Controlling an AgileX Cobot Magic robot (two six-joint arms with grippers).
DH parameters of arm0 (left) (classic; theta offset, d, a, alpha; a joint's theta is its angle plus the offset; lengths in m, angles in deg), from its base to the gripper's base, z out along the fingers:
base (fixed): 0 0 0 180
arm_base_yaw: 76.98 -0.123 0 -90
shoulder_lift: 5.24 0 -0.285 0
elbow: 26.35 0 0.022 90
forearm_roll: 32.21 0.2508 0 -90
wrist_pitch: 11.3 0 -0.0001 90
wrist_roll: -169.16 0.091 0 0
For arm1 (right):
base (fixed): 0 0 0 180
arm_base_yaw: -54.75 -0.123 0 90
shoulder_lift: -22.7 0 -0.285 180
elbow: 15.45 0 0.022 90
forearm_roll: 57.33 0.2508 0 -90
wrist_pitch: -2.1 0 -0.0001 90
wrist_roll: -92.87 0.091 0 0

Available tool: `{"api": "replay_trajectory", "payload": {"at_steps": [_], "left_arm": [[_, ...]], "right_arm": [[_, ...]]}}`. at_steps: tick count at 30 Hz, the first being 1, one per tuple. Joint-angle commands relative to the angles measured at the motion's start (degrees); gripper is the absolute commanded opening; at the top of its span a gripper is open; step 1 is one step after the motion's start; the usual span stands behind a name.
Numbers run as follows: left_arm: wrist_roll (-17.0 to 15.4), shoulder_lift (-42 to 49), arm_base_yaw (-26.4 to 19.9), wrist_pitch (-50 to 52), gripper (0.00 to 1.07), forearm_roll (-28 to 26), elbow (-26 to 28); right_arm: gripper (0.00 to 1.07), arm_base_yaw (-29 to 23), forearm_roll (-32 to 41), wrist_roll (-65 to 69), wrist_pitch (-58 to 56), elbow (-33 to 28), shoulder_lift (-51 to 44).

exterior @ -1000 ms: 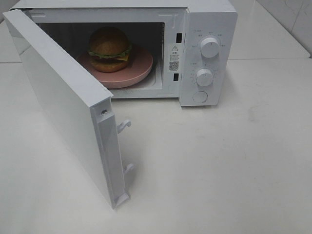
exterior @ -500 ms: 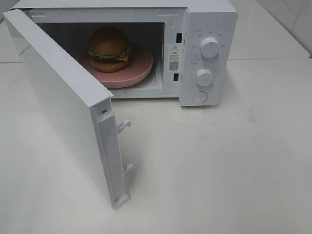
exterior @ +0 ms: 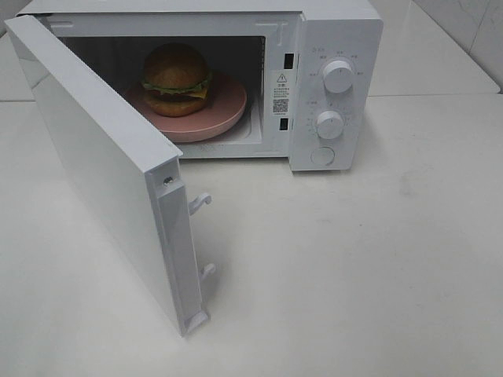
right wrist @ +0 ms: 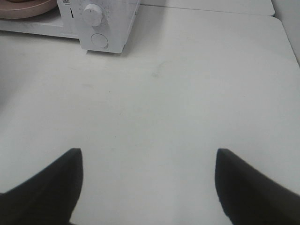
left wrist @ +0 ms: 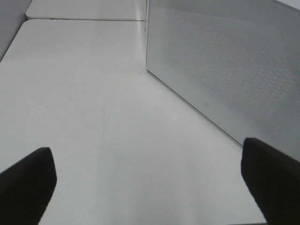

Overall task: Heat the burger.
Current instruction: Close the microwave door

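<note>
- The burger (exterior: 176, 77) was seen inside the microwave (exterior: 338, 31), resting on a pink plate (exterior: 228, 110) in the cavity, toward the plate's left and rear part.
- Its brown bun, green lettuce frill and a corner of yellow cheese could be made out.
- The microwave's door (exterior: 94, 149) was swung wide open on its left hinge. The free edge was turned toward the high camera, and two white latch hooks (exterior: 200, 203) stood out from that edge.
- To the right of the cavity, an upper knob (exterior: 338, 76), a lower knob (exterior: 330, 124) and a round button (exterior: 322, 155) were set one below another.
- A warning label (exterior: 280, 90) was fixed to the frame between the cavity and the knobs.
- The microwave was stood on a white table (exterior: 377, 267).
- The left gripper (left wrist: 149, 161) was shown with its jaws spread fully apart and nothing held between them. Only bare table lay beneath it, and the dotted outer face of the door rose just beside it.
- The right gripper (right wrist: 149, 157) was likewise shown wide open and empty over the bare table. It was well apart from the microwave's front, where one knob, the round button and a sliver of the pink plate were in view.
</note>
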Motion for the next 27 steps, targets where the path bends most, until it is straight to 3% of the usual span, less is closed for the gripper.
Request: {"api": "replay_trajectory", "payload": {"at_steps": [1, 19, 24, 26, 27], "left_arm": [[-0.3, 0.4, -0.1, 0.4, 1.0, -0.5, -0.2], [-0.3, -1.7, -0.1, 3.4, 0.96, -0.9, 1.5], [-0.3, -5.6, -0.1, 7.6, 0.89, -0.9, 1.5], [-0.3, -8.2, -0.1, 10.4, 0.78, -0.9, 1.3], [-0.3, -8.2, -0.1, 10.4, 0.78, -0.9, 1.3]], "right_arm": [[0.75, 0.5, 0.1, -0.1, 0.5, -0.1, -1.5], [0.75, 0.5, 0.1, -0.1, 0.5, -0.1, -1.5], [0.75, 0.5, 0.1, -0.1, 0.5, -0.1, -1.5], [0.75, 0.5, 0.1, -0.1, 0.5, -0.1, -1.5], [0.75, 0.5, 0.1, -0.1, 0.5, -0.1, -1.5]]}}
